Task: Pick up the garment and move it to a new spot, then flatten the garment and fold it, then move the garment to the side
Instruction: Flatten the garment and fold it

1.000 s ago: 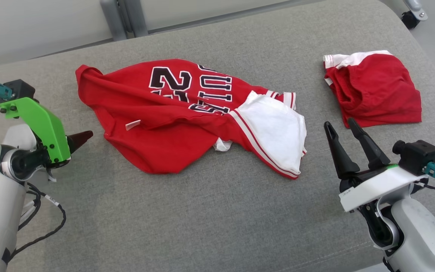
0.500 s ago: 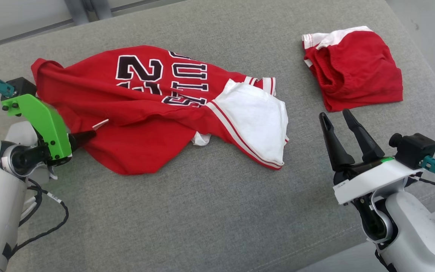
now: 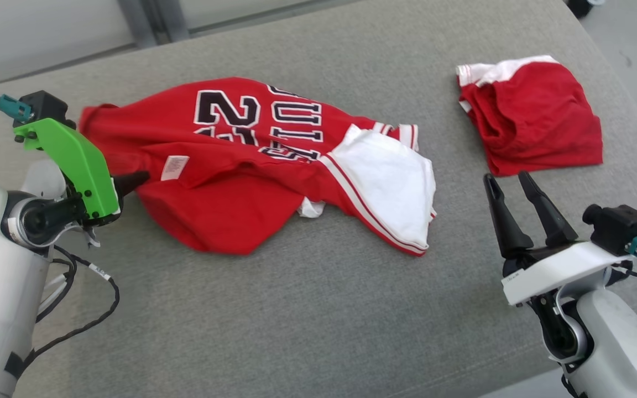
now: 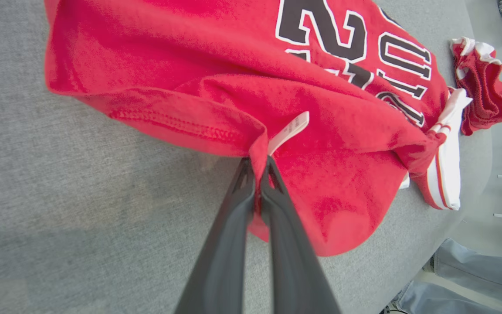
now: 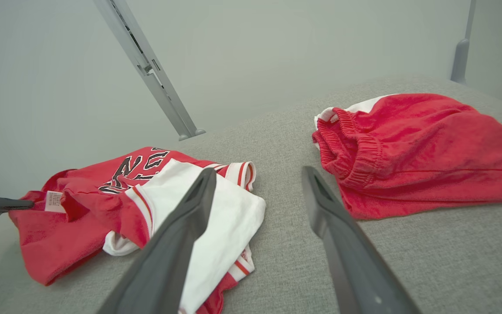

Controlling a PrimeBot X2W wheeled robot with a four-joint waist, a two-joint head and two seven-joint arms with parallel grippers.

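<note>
A crumpled red basketball jersey with black lettering and a white side panel [image 3: 230, 188] lies in the middle of a grey woven-fabric cushioned surface [image 3: 296, 320]. At the jersey's left edge, just beside a small white care label [image 3: 175, 167], the left gripper [image 3: 140, 178] has its two dark fingers pinched tight on a fold of the red hem. The left wrist view shows the cloth squeezed between the tips. The right gripper [image 3: 506, 178] hovers at the near right with its fingers spread wide and nothing between them, well apart from the jersey's white panel. A pair of red shorts with a white panel [image 3: 534, 127] lies bunched at the far right, touching neither gripper.

This looks like the first step, picking the garment up: the grip is made, but most of the jersey rests on the surface, not yet lifted. The next move probably calls for raising the left arm high enough that the cloth hangs free, then carrying it to an open patch clear of the shorts. With only one edge held, the jersey may drag or slip, so a slow lift seems wise.
</note>
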